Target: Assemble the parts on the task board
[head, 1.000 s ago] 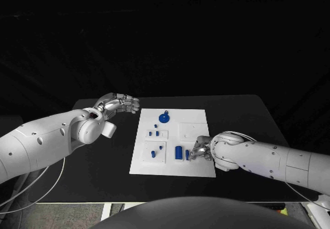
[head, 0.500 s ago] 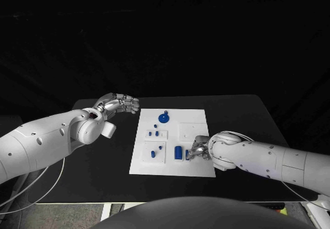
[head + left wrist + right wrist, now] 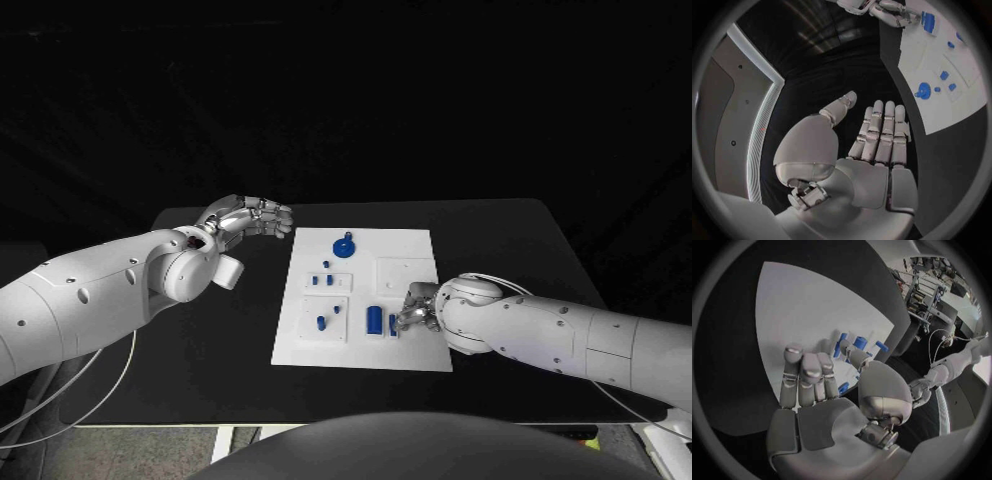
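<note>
Board: white board [image 3: 361, 300] lies flat mid-desk [image 3: 216, 350], between the two hands.
Left hand: left hand [image 3: 248, 217] hovers over the desk just off the board's far corner on its own side; fingers straight and side by side, thumb set apart, holding nothing [image 3: 873, 145].
Right hand: right hand [image 3: 423, 308] sits low at the board's near edge on its own side, fingers curled down toward the board surface. In the right wrist view the fingers [image 3: 804, 375] bend inward with the thumb alongside, small blue parts showing just past the fingertips; whether any part is pinched cannot be told.
Cylinder: dark blue cylinder [image 3: 375, 319] stands just beside the right hand, on its inner side.
Peg: slim blue peg [image 3: 392, 323] lies between cylinder and right hand, at the fingertips; contact unclear.
Round part: blue round part [image 3: 343, 245] with a small stem sits at the board's far end, near the left hand, well apart from the right.
Small parts: small parts [image 3: 326, 281] sit mid-board, between the two hands, touched by neither.
</note>
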### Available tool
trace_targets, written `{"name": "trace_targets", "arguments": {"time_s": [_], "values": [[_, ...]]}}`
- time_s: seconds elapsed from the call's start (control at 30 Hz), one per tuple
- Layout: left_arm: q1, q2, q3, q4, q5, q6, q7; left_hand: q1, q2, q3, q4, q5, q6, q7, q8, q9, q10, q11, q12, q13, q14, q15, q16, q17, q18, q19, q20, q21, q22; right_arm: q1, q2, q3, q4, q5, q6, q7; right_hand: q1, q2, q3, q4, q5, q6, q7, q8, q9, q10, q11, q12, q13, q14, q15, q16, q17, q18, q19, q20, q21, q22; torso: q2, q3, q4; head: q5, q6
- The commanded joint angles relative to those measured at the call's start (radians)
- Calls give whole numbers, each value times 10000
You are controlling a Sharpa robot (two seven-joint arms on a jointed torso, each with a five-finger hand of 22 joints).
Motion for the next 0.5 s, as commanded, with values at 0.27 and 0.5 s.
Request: {"name": "trace_targets", "arguments": {"time_s": [0.27, 0.5], "values": [[8, 9, 7, -8, -22, 82, 105, -103, 3, -16, 51, -56, -91, 7, 52, -14, -76, -19, 31, 3, 15, 37, -63, -16, 88, 17, 66, -54, 215, -10, -175, -7, 116, 299, -349, 501, -278, -529, -10, 229, -50, 25, 72, 5, -30, 24, 28, -30, -24, -16, -34, -48, 0, 293, 38, -8, -38, 162, -13, -2, -12, 12, 1], [9, 44, 7, -124, 84, -114, 155, -104, -5, -18, 49, -58, -91, 7, 53, -14, -74, -20, 32, 3, 15, 36, -63, -16, 88, 17, 66, -54, 216, 204, -413, 20, 213, 1858, -1397, 2107, -674, -1268, -219, 638, -50, -169, 117, -82, -51, -292, 67, -375, -224, -42, -10, -132, -47, 293, -2, 4, -103, 137, -50, -21, -44, 9, 1]]}}
